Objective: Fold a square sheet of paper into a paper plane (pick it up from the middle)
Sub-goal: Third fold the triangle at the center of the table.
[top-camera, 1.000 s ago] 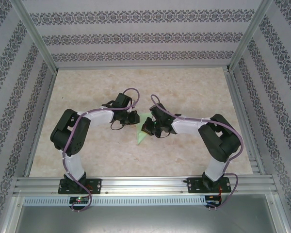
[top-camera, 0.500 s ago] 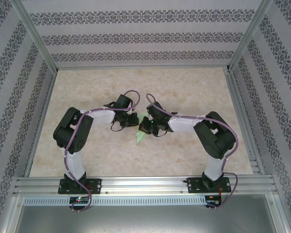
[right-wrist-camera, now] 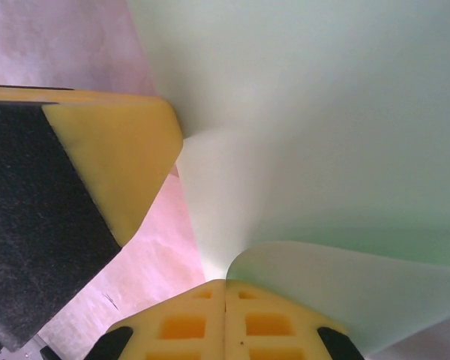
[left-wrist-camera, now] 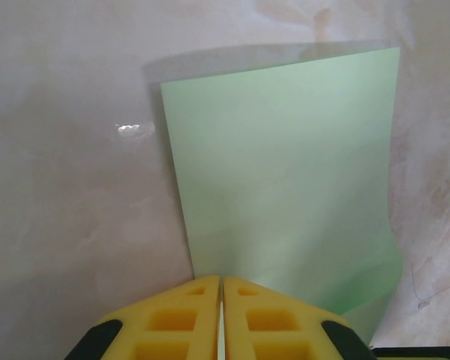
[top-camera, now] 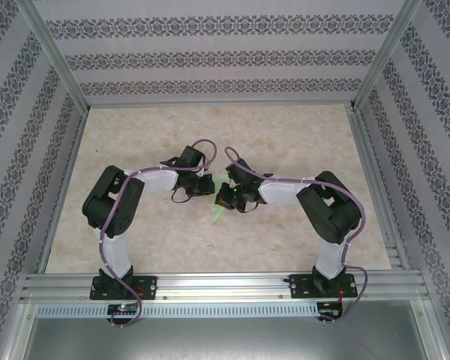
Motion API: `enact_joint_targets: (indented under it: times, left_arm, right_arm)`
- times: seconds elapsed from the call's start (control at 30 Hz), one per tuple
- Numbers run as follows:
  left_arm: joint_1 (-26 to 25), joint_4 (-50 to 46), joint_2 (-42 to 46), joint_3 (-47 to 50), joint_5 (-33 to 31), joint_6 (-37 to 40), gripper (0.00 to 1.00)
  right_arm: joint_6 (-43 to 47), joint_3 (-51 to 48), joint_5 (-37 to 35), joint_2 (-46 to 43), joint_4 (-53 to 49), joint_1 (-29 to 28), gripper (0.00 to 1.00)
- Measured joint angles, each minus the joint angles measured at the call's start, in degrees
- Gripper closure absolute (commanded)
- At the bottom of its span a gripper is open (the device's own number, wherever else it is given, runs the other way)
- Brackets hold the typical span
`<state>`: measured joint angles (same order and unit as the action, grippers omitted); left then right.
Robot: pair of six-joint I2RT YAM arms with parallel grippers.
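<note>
The square sheet of paper [top-camera: 217,212] is pale green and lies on the table under both grippers at the table's middle, one pointed corner pointing toward the near edge. My left gripper [top-camera: 208,184] is slightly open on its left side. In the left wrist view the yellow fingertips [left-wrist-camera: 221,281] press down on the sheet. My right gripper [top-camera: 223,198] is shut on the other side. In the right wrist view the sheet [right-wrist-camera: 322,112] curls out from its closed tips [right-wrist-camera: 225,283], with a left finger [right-wrist-camera: 112,161] touching the paper's edge. A paper plane is out of view.
The pale marble tabletop [top-camera: 300,142] is ringed by an aluminium frame [top-camera: 210,285] and patterned walls [top-camera: 210,67]. The two arms bend inward, and their wrists nearly meet at the centre.
My right gripper has moved a little left, closer to the left gripper, and the paper between them shows narrower and more bowed. The left arm has hardly moved.
</note>
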<state>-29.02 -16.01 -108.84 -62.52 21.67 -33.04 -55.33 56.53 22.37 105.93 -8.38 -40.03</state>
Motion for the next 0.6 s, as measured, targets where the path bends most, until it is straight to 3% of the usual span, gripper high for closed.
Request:
enact_joint_targets:
  times: [0.6]
  left_arm:
    - [0.00,0.00,-0.02,0.00,0.02,0.00,0.89]
  right_arm:
    - [-0.52,0.00,-0.87,0.52,1.20,0.02,0.95]
